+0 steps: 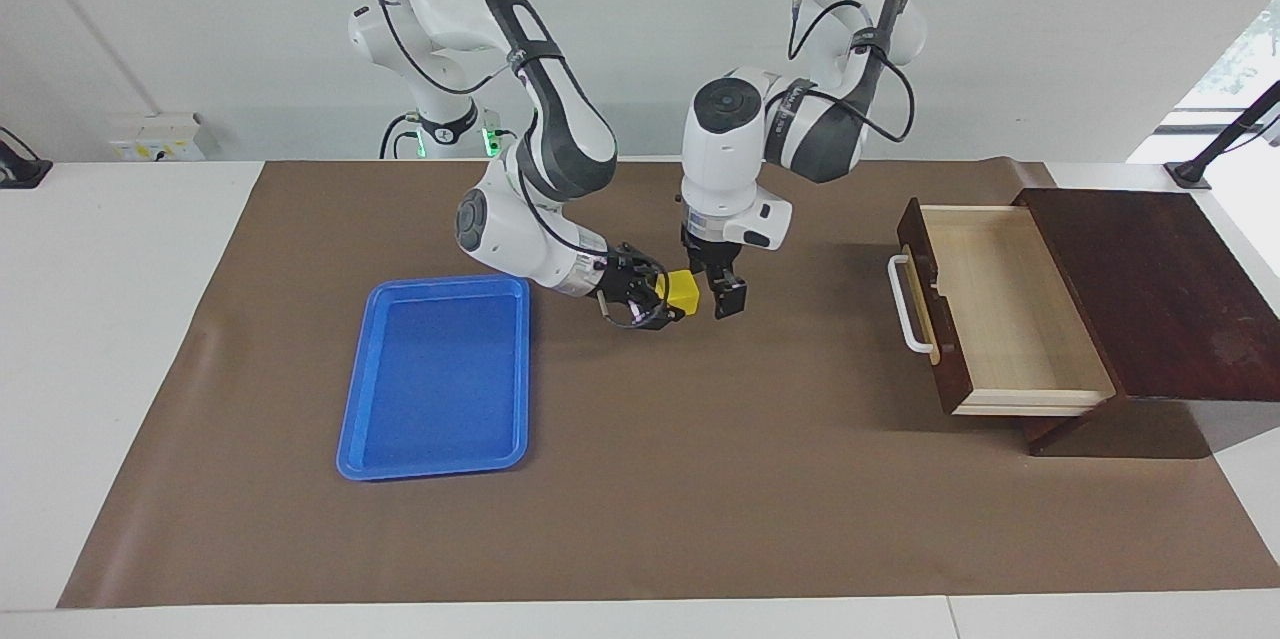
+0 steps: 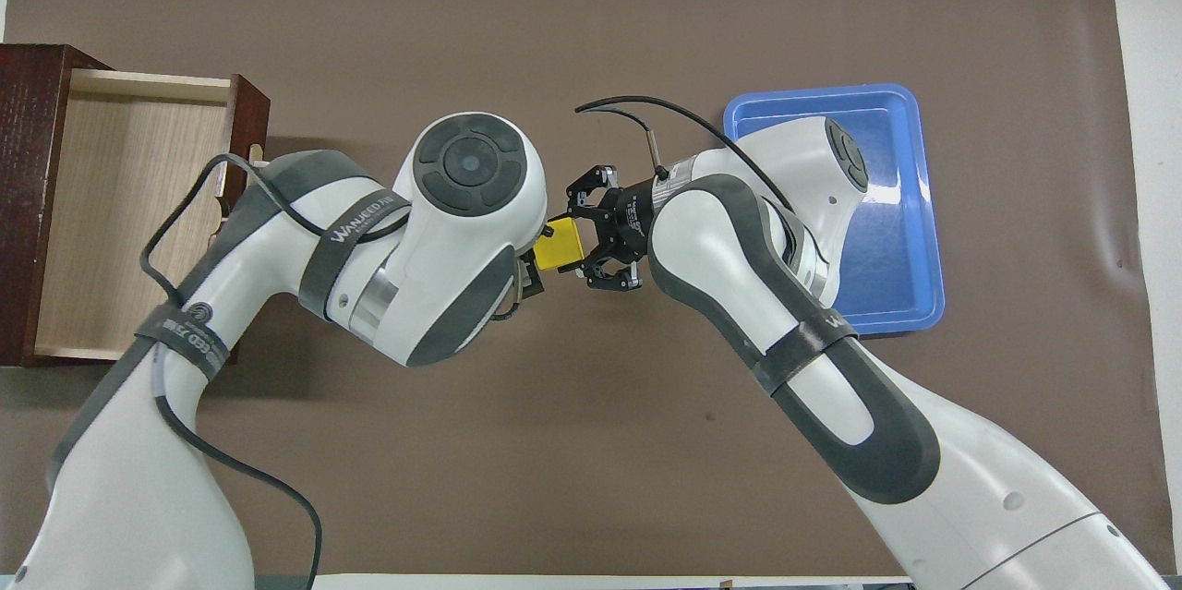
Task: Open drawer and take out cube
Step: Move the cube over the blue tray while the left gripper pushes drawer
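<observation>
Both arms meet in mid-air over the bare brown mat (image 1: 700,479), between the blue tray (image 1: 436,377) and the drawer (image 1: 1000,309). Right gripper (image 1: 668,302) reaches in sideways from the tray's end and is clamped on the yellow cube (image 1: 683,289), which sticks out past its fingertips; the overhead view shows the same grip, cube (image 2: 560,245) pinched at the right gripper (image 2: 584,246). Cube is off the table, raised above the mat, not touching it. Left gripper (image 1: 724,291) hangs pointing down just beside the cube, on the drawer's side of it, fingers spread apart and holding nothing; a small gap shows between it and the cube. From overhead the left gripper is mostly hidden under its own wrist. Drawer stands pulled well out of its dark wooden box (image 1: 1150,289) at the left arm's end of the table, white handle (image 1: 905,304) facing the middle, pale inside with nothing in it. Tray lies flat on the mat toward the right arm's end, also with nothing in it.
</observation>
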You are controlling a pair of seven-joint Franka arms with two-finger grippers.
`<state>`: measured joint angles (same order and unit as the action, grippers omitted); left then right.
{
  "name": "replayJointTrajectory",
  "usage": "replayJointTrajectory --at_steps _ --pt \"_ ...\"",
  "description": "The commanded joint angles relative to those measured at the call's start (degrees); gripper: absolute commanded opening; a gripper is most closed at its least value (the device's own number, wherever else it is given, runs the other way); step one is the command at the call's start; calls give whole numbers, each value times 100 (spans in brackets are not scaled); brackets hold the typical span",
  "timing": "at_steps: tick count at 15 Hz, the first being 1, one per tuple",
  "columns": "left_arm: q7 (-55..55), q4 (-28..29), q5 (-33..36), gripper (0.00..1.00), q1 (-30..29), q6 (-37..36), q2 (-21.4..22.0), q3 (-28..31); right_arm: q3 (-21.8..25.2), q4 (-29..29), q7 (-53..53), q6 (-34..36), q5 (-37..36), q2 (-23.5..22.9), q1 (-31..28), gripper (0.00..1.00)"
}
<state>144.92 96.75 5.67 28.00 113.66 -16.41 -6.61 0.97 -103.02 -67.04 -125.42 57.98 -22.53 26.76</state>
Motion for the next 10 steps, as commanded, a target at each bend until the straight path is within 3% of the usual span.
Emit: replayJointTrajectory --at_steps 1,3,8,10 --pt "-637 -25 48 100 -565 -273 94 -6 0 80 -19 96 117 -24 -66 0" --pt "-1454 45 48 100 -908 -292 120 -6 9 125 -37 263 117 -24 -302 0" --pt "-2572 239 109 100 -1893 41 138 2 44 441 -46 1282 -49 -111 -1531 0" --pt "-2941 239 451 100 -2104 174 120 2 44 633 -37 1686 -478 -155 -2032 0"
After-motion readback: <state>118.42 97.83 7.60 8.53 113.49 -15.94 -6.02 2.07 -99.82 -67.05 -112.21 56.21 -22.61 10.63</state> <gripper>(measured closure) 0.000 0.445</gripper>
